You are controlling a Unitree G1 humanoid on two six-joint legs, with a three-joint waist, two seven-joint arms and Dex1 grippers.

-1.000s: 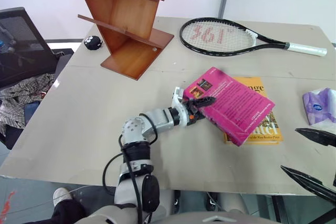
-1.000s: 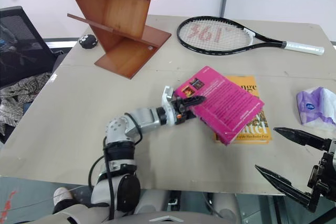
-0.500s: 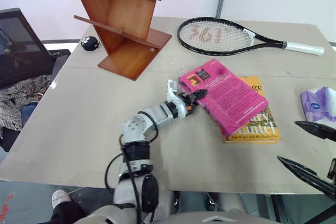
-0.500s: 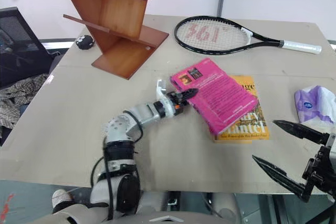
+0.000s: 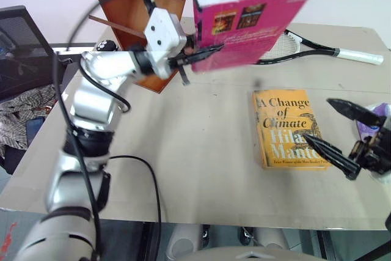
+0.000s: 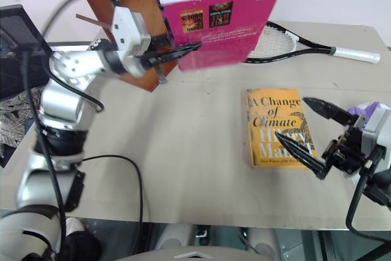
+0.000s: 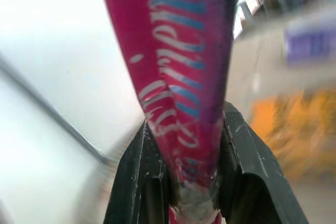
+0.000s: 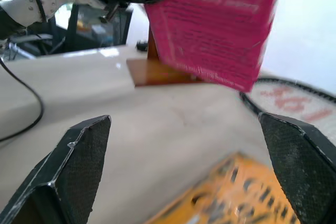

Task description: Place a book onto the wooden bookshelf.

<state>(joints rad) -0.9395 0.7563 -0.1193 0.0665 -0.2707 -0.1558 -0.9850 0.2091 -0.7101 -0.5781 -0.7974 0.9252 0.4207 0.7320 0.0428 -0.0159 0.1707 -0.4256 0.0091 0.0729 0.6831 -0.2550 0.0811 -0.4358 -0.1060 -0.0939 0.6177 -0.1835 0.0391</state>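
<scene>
Thick magenta book (image 5: 253, 19) being pinched aloft by left gripper (image 5: 198, 55) beside slanted reddish wooden bookshelf (image 5: 131, 13), yellow paperback (image 5: 287, 128) lettered "A Change of Climate" lying flat, right gripper (image 5: 339, 136) being held spread.

You see the book (image 5: 250, 19) held above the table (image 5: 201, 157), just right of the wooden bookshelf (image 5: 131, 13); the racket (image 5: 324, 50) lies behind it, another book (image 5: 287, 128) right of centre.

Left gripper (image 5: 194, 57) lifted pink book (image 5: 256, 19) off yellow book (image 5: 287, 128), now held high beside bookshelf (image 5: 131, 4). Right gripper (image 5: 333, 129) moved in over yellow book.
</scene>
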